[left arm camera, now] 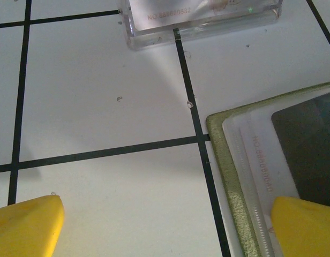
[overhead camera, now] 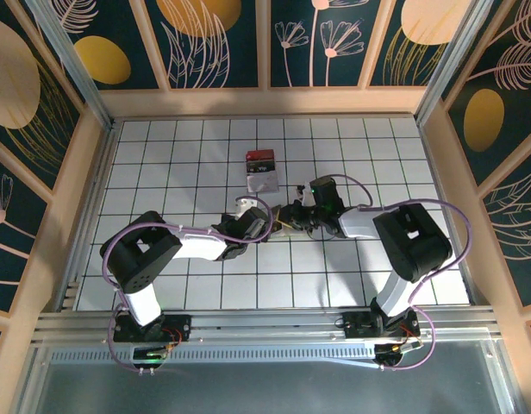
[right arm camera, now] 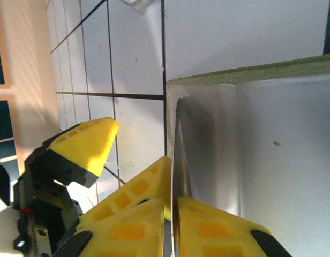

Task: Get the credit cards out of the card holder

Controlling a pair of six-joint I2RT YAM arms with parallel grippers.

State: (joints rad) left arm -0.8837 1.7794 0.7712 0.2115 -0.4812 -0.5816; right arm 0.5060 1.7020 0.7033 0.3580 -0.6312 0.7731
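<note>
The olive-green card holder (left arm camera: 230, 170) lies open on the tiled floor, its pale inside up. A dark credit card (left arm camera: 309, 150) sits in its pocket beside a pale card with printed numbers. My left gripper (left arm camera: 166, 214) is open wide; one yellow finger (left arm camera: 307, 227) rests over the holder, the other hangs over bare tile. From the right, my right gripper (right arm camera: 174, 206) is closing on the thin edge of a grey glossy credit card (right arm camera: 208, 155) standing up from the holder (right arm camera: 250, 72). In the top view both grippers meet at the holder (overhead camera: 287, 228).
A small clear box (left arm camera: 202, 16) with red and black contents (overhead camera: 260, 170) stands about a tile beyond the holder. The left gripper's fingers (right arm camera: 84, 144) sit close beside my right gripper. Wooden walls ring the tiled floor (overhead camera: 205, 147).
</note>
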